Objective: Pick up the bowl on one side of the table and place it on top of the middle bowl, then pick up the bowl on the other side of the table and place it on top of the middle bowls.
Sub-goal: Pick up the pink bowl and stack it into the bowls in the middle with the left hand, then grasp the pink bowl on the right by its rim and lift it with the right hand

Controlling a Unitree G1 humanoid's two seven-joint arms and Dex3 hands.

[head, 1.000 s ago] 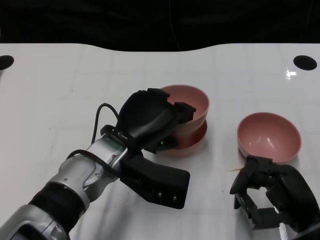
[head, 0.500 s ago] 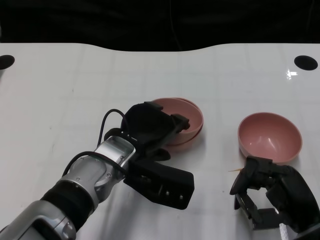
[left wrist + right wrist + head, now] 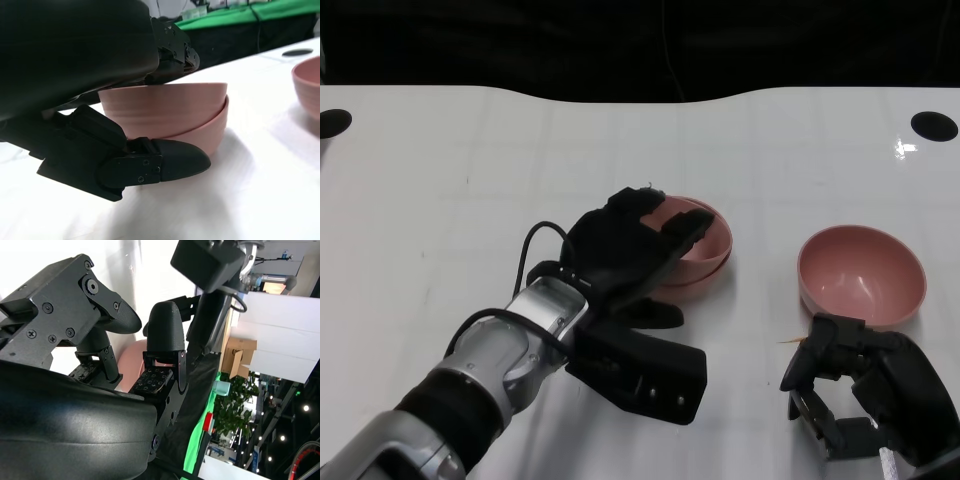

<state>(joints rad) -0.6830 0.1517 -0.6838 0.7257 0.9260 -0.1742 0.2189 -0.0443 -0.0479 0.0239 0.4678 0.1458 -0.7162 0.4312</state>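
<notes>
Your left hand (image 3: 625,250) lies open over the rim of the two stacked bowls (image 3: 705,250). Your right hand (image 3: 855,385), empty with fingers closed, sits near the third bowl (image 3: 860,275) on the worktop (image 3: 470,160).

left forearm (image 3: 490,365): silver metal casing, ribbed black collar nearer the elbow
cable (image 3: 525,245): thin, black, looping at the left wrist
left hand (image 3: 625,250): matte black, rounded shell, blocky fingers
left thumb (image 3: 165,165): smooth rounded tip, small screws at its base
right hand (image 3: 865,385): black, angular segments, glossy rounded shell
right fingers (image 3: 165,335): rounded caps, dotted pads, cross-head screws
</notes>
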